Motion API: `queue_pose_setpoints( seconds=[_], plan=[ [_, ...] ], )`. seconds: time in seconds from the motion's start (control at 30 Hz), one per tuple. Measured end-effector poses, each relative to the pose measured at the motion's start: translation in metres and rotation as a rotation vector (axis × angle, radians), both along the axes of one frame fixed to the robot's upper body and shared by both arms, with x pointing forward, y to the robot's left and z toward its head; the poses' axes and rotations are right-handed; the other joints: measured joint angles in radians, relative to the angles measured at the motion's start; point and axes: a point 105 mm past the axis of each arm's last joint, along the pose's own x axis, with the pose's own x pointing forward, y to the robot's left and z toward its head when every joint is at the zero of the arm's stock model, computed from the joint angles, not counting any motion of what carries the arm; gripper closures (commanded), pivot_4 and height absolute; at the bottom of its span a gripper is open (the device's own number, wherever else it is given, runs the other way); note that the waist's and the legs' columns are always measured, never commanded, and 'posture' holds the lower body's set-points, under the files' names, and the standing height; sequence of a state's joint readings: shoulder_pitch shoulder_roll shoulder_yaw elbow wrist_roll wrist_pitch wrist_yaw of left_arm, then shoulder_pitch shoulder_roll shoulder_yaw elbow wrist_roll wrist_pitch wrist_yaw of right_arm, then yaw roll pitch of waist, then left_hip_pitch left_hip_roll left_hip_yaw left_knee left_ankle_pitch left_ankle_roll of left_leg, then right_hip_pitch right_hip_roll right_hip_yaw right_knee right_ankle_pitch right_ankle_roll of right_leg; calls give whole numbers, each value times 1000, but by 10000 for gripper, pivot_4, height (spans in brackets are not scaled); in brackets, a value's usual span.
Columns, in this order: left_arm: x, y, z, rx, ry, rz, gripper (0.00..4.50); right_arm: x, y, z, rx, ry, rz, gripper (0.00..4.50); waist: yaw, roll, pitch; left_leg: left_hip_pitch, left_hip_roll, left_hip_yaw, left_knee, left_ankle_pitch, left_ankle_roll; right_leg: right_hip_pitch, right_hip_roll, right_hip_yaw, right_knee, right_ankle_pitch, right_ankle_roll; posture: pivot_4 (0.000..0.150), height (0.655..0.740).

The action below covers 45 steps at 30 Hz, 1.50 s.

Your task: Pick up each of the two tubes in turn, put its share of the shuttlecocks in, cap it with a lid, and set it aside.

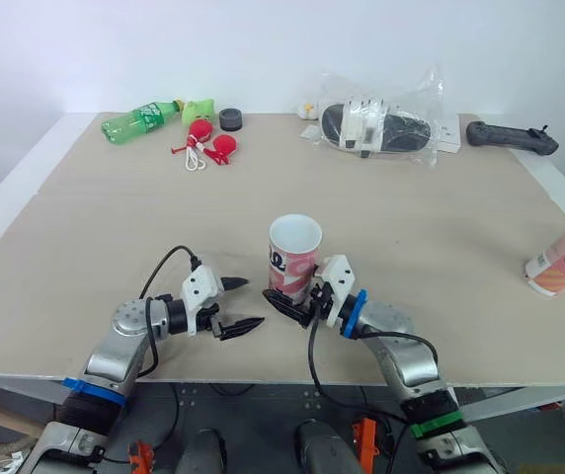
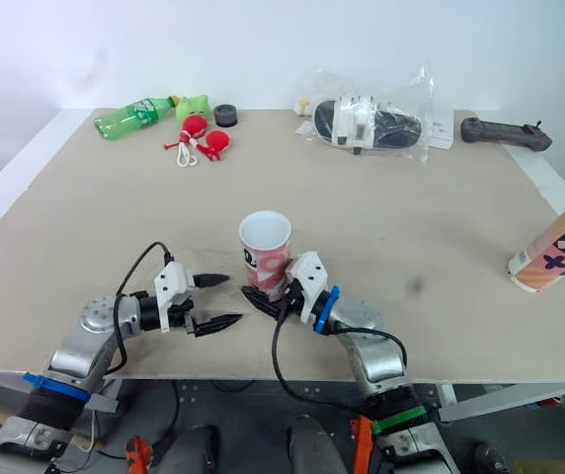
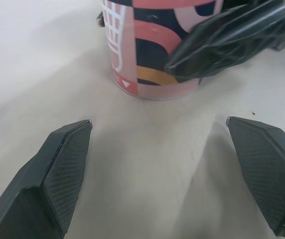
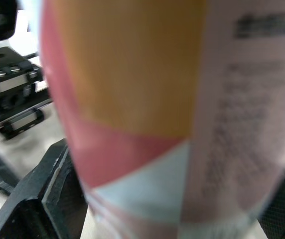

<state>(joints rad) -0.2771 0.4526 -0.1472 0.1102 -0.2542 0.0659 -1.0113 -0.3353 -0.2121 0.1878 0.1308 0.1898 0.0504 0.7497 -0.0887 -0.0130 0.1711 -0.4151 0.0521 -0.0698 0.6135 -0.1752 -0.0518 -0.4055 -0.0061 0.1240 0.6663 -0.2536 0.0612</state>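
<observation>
A pink, white and dark patterned tube (image 1: 294,259) stands upright near the table's front edge, its top open. My right gripper (image 1: 294,302) is at the tube's base, one finger on each side, shut on it; the tube (image 4: 147,99) sits close between its fingers (image 4: 43,199). My left gripper (image 1: 254,302) hovers just left of the tube, open, with nothing between its fingers (image 3: 58,169). A second patterned tube (image 1: 562,259) stands upright at the table's right edge.
At the back lie a green bottle (image 1: 140,120), red items with a cord (image 1: 208,146), a small black round piece (image 1: 230,118), a clear plastic bag holding black and white things (image 1: 376,126) and a black handle-like device (image 1: 512,136).
</observation>
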Motion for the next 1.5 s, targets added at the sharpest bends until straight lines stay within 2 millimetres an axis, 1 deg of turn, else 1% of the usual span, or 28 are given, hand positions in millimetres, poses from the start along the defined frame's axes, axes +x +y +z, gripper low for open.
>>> queue_pose_setpoints(
  seconds=[0.13, 0.27, 0.3, 0.33, 0.43, 0.53, 0.57, 0.6, 0.63, 0.7, 0.77, 0.8, 0.87, 0.93, 1.03, 1.17, 1.3, 1.4, 1.43, 1.5],
  plan=[
    [-1, 0, 0, -4, 3, 4, 422, 0, 2, -1, 6, -2, 4, 0, 0, 0, 0, 0, 0, 0, -1, 0, 0, 0, 0, 0, 0, 0, 1, 1500, 7400],
    [-1, 1, 1, -16, 4, 7, 0, 0, 2, 0, 9, -5, 5, 10709, 0, 0, 0, 1, 0, 0, -3, 0, 0, 0, 0, 0, 0, 0, 1, 1500, 7400],
    [-1, 0, 2, -27, 5, 9, 0, 0, 1, 1, 9, -8, 3, 12751, 1, 0, 0, 1, 0, 0, -3, 0, 0, 0, 0, 0, 0, 0, 1, 1500, 7400],
    [-1, -1, 2, -34, 7, 10, 0, -1, 0, 1, 11, -9, -2, 13850, 2, 0, 0, 1, 0, 0, -3, 0, 0, 0, 0, 0, 0, 0, 2, 1500, 7400],
    [0, -2, 3, -52, 17, 17, 0, -1, -5, 3, 17, -10, -23, 14758, 5, 0, 0, 0, 0, 0, -3, 0, 0, 0, 0, 0, 0, -1, 2, 1500, 7400],
    [3, -6, 6, -75, 29, 24, 0, 2, -22, 12, 54, -20, -119, 14758, 11, -1, 1, -1, 0, 0, -3, 0, 0, -2, 0, 0, 0, -1, 2, 1500, 7400],
    [5, -9, 9, -88, 32, 24, 0, 7, -32, 18, 78, -32, -185, 14758, 13, -1, 1, -2, 0, 0, -3, 0, 0, -2, 0, 0, 0, 0, 2, 1500, 7400],
    [8, -14, 17, -112, 20, 25, 0, 16, -50, 27, 106, -53, -294, 14758, 16, -2, 2, -3, 0, 0, -3, 0, -1, -3, 0, -1, 0, 0, 3, 1500, 7400],
    [9, -16, 23, -123, 6, 24, 0, 20, -60, 32, 116, -65, -352, 14758, 17, -3, 2, -4, -1, -1, -3, 1, -1, -3, 0, 0, -1, 0, 3, 1500, 7400],
    [17, -26, 51, -195, -46, 32, 0, 35, -104, 49, 137, -124, -594, 14758, 19, -4, 3, -6, -1, -1, -2, 2, -3, -3, -1, 0, -2, 1, 5, 1500, 7400],
    [21, -35, 73, -236, -90, 27, 0, 44, -139, 59, 142, -159, -776, 14758, 19, -4, 3, -6, -2, 0, -2, 2, -3, -3, -2, 0, -2, 1, 5, 1500, 7400],
    [22, -41, 85, -247, -112, 17, 0, 47, -162, 64, 154, -173, -892, 14758, 18, -4, 3, -6, -2, -1, -3, 2, -3, -2, -2, 0, -2, 1, 6, 1500, 7400],
    [22, -46, 94, -250, -130, 5, 0, 49, -186, 65, 168, -172, -1005, 14758, 16, -4, 3, -5, -2, -1, -5, 2, -3, -3, -1, 0, -2, 0, 5, 1500, 7400],
    [22, -58, 99, -256, -120, -20, 0, 51, -215, 57, 192, -135, -1142, 14758, 12, -4, 3, -4, -2, 0, -7, 2, -3, -3, -1, 0, -2, -1, 4, 1500, 7400],
    [21, -67, 102, -260, -112, -45, 0, 53, -240, 44, 177, -90, -1257, 14758, 11, -4, 3, -4, -2, 0, -8, 2, -3, -3, -1, 1, -2, -1, 4, 1500, 7400],
    [22, -75, 111, -278, -120, -58, 0, 55, -262, 31, 159, -54, -1360, 14758, 10, -4, 3, -3, -2, 0, -9, 2, -3, -3, -1, 1, -2, -2, 4, 1500, 7400],
    [21, -76, 111, -276, -112, -72, 0, 54, -271, 25, 150, -46, -1406, 14758, 11, -4, 3, -3, -2, 0, -9, 2, -3, -2, -1, 1, -2, -2, 4, 1500, 7400],
    [18, -78, 108, -264, -106, -95, 0, 54, -274, 25, 145, -57, -1420, 14758, 11, -4, 3, -3, -2, 0, -9, 2, -3, -2, -1, 1, -2, -2, 4, 1500, 7400],
    [17, -78, 106, -262, -103, -98, 0, 53, -275, 24, 143, -61, -1422, 4966, 11, -4, 3, -3, -2, 0, -9, 2, -3, -2, -1, 1, -2, -2, 4, 1500, 7400],
    [17, -78, 105, -258, -99, -102, 0, 53, -277, 22, 140, -60, -1427, 477, 11, -4, 3, -2, -2, 0, -9, 2, -3, -2, -1, 1, -2, -2, 4, 1500, 7400]
  ],
)
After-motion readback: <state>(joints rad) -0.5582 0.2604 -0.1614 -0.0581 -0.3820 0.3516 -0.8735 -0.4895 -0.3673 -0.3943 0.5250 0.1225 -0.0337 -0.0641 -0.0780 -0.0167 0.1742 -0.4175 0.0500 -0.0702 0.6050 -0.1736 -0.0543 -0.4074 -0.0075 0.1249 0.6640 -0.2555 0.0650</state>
